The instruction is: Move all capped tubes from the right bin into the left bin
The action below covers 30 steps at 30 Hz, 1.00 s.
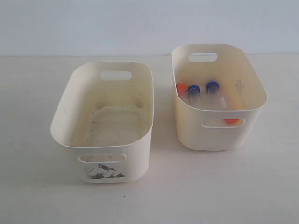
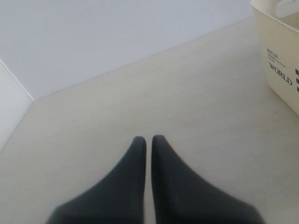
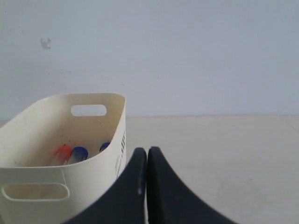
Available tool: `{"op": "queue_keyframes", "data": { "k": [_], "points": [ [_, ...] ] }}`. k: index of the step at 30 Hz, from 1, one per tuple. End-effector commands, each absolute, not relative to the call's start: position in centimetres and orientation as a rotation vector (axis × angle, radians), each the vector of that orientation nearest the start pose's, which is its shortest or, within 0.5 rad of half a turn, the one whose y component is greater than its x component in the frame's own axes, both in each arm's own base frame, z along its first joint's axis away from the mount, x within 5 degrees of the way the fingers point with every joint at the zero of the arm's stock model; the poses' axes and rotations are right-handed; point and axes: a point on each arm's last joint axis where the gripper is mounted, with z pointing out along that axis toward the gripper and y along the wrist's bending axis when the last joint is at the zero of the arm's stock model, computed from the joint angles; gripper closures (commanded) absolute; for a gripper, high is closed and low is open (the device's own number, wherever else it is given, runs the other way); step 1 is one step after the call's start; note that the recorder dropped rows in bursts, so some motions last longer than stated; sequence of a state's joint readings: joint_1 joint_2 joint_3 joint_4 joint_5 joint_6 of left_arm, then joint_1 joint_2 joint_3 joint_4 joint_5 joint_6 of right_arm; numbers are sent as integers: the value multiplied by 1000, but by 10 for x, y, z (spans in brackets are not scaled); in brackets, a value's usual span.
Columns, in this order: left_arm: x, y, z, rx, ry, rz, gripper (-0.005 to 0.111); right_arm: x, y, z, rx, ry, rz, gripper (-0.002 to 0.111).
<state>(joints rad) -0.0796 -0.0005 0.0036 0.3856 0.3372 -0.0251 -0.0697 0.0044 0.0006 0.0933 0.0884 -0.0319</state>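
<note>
both the left gripper (image 2: 148,140) and right gripper (image 3: 147,151) are empty, jaws together, so the right should open above the right bin (image 1: 210,136) and descend onto 1 tube clear of the walls; counted: 2 bins, the left bin (image 1: 70,107) tubeless, and 4 capped tubes (image 1: 194,89) in the right, 2 blue, 2 orange.

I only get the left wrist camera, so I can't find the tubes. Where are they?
Observer: The capped tubes lie in the right bin, blue and orange caps showing.
Operator: Anything in the other bin?
Observer: The left bin holds no tubes, only dark specks.
Operator: And my other arm?
Observer: The right gripper is shut on nothing, outside the right bin.
</note>
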Motion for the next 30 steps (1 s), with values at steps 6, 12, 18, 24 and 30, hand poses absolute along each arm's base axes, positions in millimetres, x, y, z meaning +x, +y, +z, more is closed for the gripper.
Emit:
{"op": "queue_keyframes", "data": {
  "k": [6,12,18,24,30],
  "points": [
    [54,7,185,283,1782,285,102,53,-5,228,109,1311,-8,108],
    [54,7,185,283,1782,285,102,47,-6,250,107,1150,-16,108],
    [54,7,185,283,1782,285,102,38,-2,289,59,1371,-25,108],
    [54,7,185,283,1782,285,102,59,-1,297,36,1777,-20,108],
    [54,7,185,283,1782,285,102,78,-3,297,43,1818,-20,108]
  ]
}}
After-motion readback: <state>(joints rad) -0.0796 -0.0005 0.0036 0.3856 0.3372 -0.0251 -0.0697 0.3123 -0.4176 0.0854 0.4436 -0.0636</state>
